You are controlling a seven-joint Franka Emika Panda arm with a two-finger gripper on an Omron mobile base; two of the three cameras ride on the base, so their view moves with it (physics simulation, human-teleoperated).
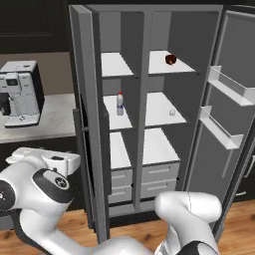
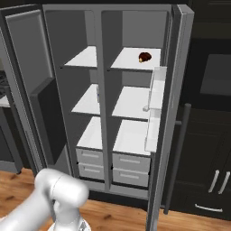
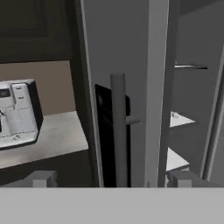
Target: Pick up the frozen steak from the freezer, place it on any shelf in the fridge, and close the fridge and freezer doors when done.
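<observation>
Fingers (image 3: 112, 179) wide apart, holding nothing, just short of the freezer door's bar handle (image 3: 118, 127) w/ black dispenser panel (image 3: 105, 131) behind it. Both doors open; coffee machine (image 1: 20, 94) on bench (image 1: 50, 119) to the left. Frozen steak (image 1: 171, 60) sits on top shelf (image 1: 167, 64) of fridge; white bottle (image 1: 119, 103) on freezer's mid shelf.

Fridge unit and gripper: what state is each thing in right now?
freezer door: open
fridge door: open
frozen steak: lying on the fridge's top shelf
white bottle: upright on a freezer shelf
drawers: shut
gripper: open, empty, facing the freezer door's handle
</observation>
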